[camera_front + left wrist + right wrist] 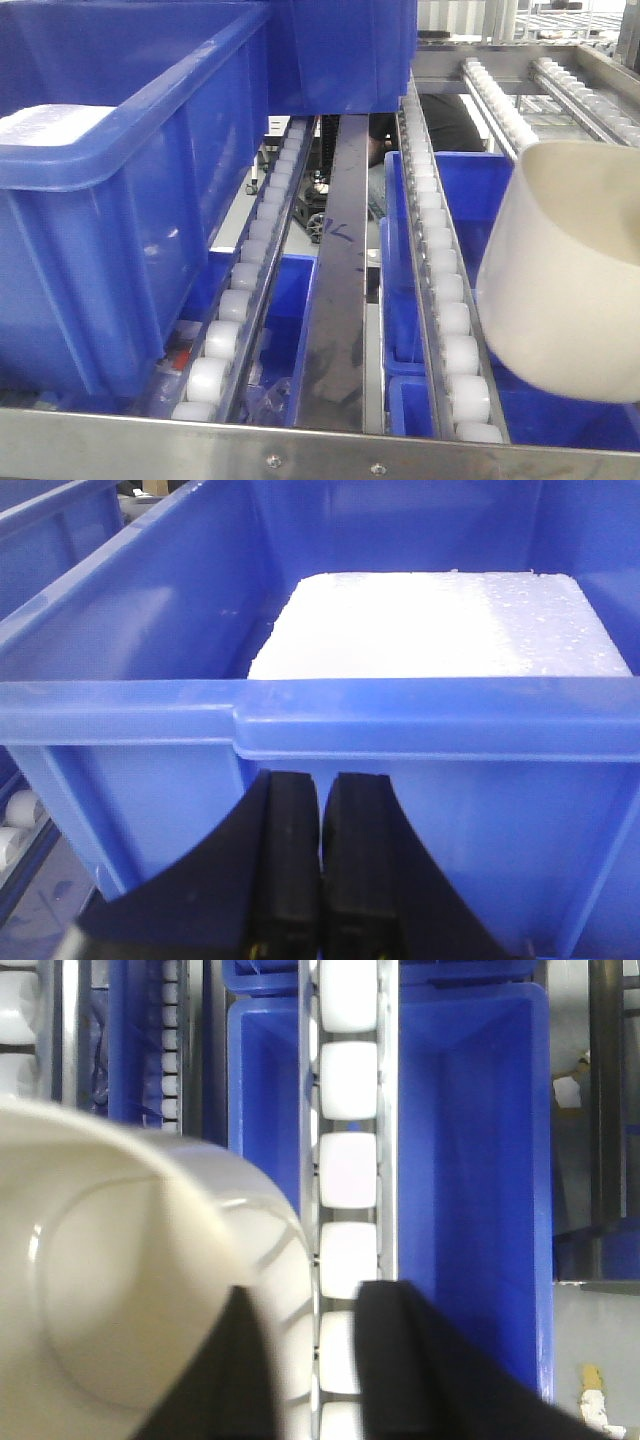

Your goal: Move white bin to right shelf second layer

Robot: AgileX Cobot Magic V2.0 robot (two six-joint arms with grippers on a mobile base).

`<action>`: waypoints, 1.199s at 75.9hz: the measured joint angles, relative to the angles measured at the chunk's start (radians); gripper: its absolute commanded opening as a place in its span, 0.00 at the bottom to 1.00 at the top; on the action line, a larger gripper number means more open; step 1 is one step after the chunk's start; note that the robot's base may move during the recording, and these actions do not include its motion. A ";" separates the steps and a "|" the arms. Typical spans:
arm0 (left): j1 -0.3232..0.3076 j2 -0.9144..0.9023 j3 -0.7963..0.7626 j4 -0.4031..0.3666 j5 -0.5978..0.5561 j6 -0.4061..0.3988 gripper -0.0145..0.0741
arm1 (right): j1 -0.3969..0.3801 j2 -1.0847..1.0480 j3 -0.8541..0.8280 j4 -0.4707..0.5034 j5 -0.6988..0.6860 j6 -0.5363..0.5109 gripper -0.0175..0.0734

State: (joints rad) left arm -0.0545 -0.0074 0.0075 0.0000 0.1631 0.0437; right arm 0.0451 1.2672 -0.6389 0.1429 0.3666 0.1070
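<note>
Blue plastic crate (pixel 120 190), big, ribbed, glossy, sits at left edge of right shelf second layer (pixel 335 290); holds white foam slab (pixel 440 625), grainy. Steel-framed rails, small white rollers (pixel 445 300), more blue crates underneath. White bin (pixel 565 270), cream, smooth, tapering, tilted in the air over right-hand rail, not set down. Right gripper (pixel 305 1360) clamped on bin wall, one finger inside, one outside. Left gripper (pixel 322 865) fingers together, holding nothing, close to crate wall. Risk, probably: tilted bin catching a roller, slipping from thin-wall pinch, or dropping between rails.
</note>
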 measured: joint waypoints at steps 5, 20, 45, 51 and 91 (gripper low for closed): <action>0.000 0.000 0.000 0.000 0.000 0.000 0.26 | 0.000 -0.016 0.000 0.000 0.000 0.000 0.59; 0.000 0.000 0.000 0.000 0.000 0.000 0.26 | 0.000 -0.157 0.000 0.000 0.010 0.000 0.58; 0.000 0.000 0.000 0.000 0.000 0.000 0.26 | 0.000 -0.415 0.136 0.013 0.034 -0.090 0.41; 0.000 0.000 0.000 0.000 0.000 0.000 0.26 | 0.000 -0.491 0.187 0.054 0.034 -0.156 0.33; 0.000 0.000 0.000 0.000 0.000 0.000 0.26 | 0.000 -1.024 0.414 0.128 -0.143 -0.276 0.25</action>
State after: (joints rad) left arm -0.0545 -0.0074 0.0075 0.0000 0.1631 0.0437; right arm 0.0451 0.2434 -0.2248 0.2706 0.2231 -0.1694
